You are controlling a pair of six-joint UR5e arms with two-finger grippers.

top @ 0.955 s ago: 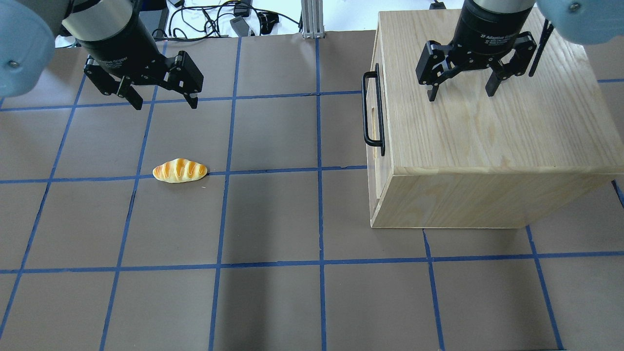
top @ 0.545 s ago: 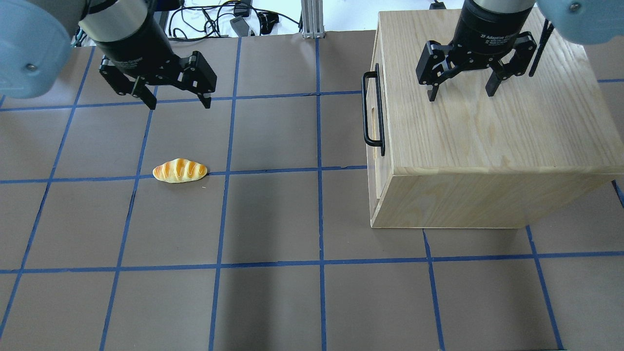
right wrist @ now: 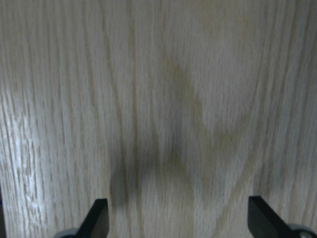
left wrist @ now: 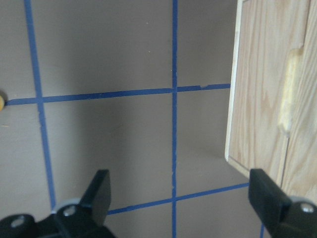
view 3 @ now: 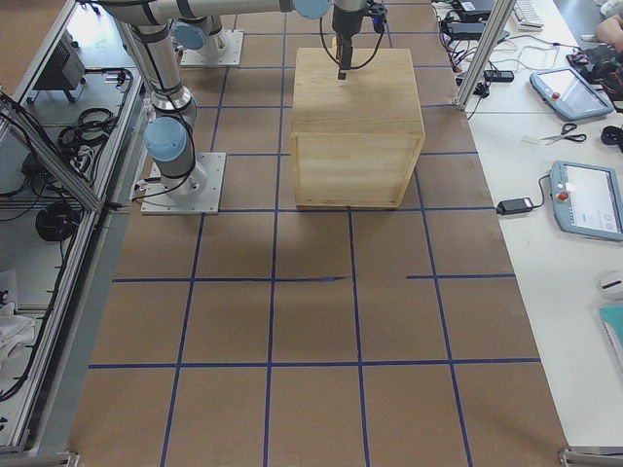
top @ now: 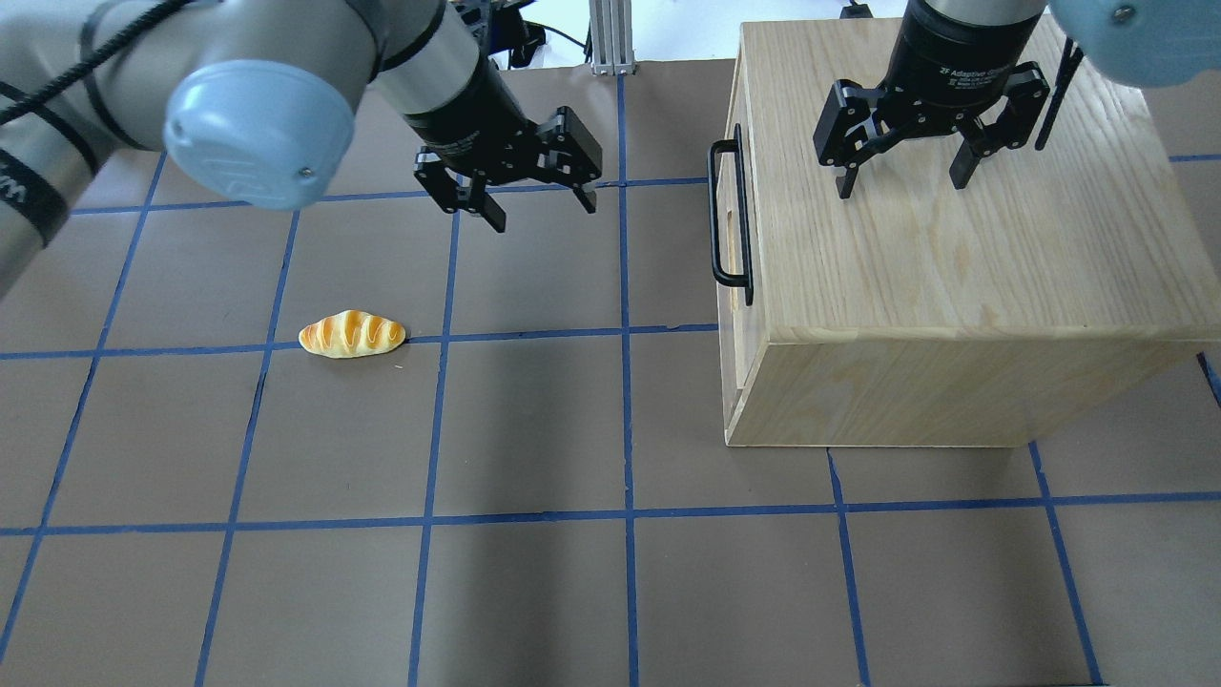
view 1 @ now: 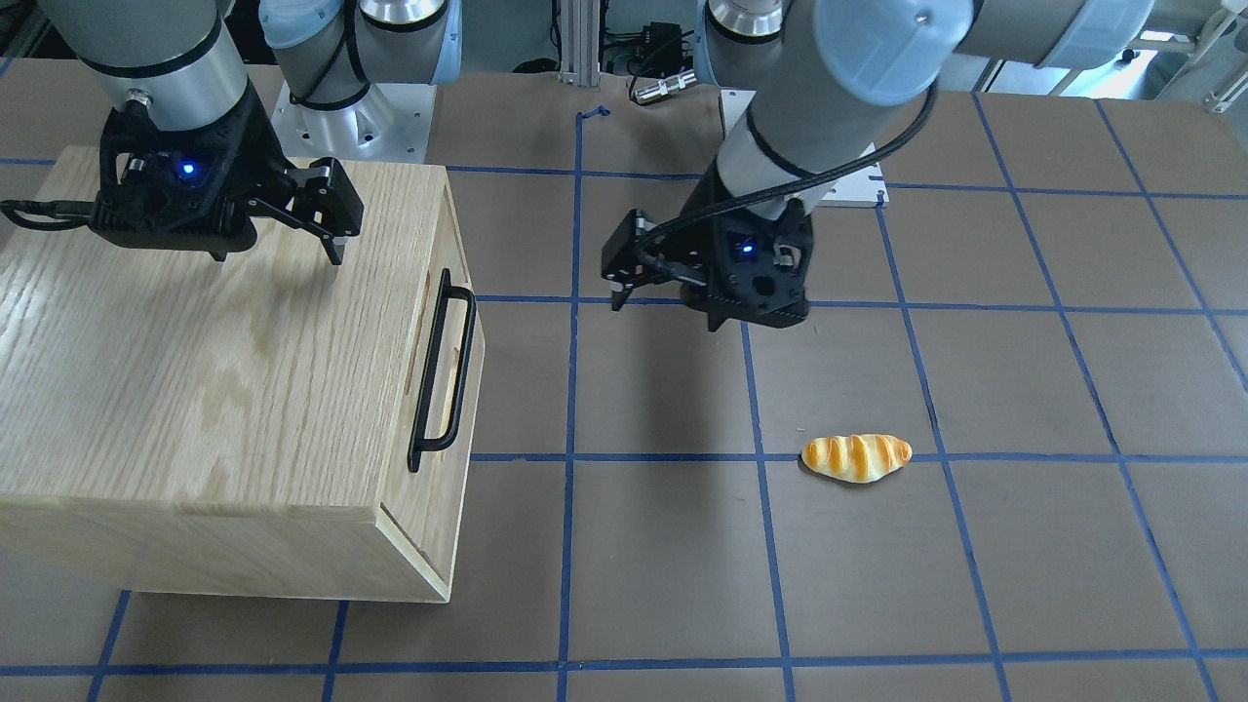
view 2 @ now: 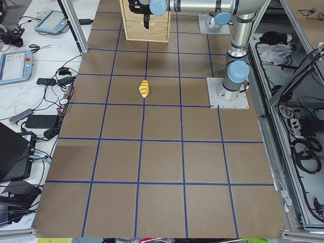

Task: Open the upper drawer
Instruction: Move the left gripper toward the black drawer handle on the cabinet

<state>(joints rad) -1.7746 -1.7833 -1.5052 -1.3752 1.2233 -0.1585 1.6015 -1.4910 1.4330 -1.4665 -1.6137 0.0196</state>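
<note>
The upper drawer sits shut, flush in the front of the oak cabinet (top: 954,248). Its long black bar handle (top: 730,215) faces the table's middle and also shows in the front-facing view (view 1: 441,370). My left gripper (top: 539,205) is open and empty above the table, a short way left of the handle. In the left wrist view its fingers (left wrist: 99,193) frame the table, with the cabinet front (left wrist: 257,99) at the right. My right gripper (top: 901,186) is open and empty, hovering over the cabinet top (right wrist: 158,99).
A toy bread roll (top: 351,334) lies on the brown, blue-taped table to the left, apart from both grippers. It also shows in the front-facing view (view 1: 856,456). Cables and an aluminium post (top: 610,38) stand at the far table edge.
My left arm has swung right from the far left of the table toward the cabinet's handle, still open. The right gripper, the drawer and the bread have not moved.
</note>
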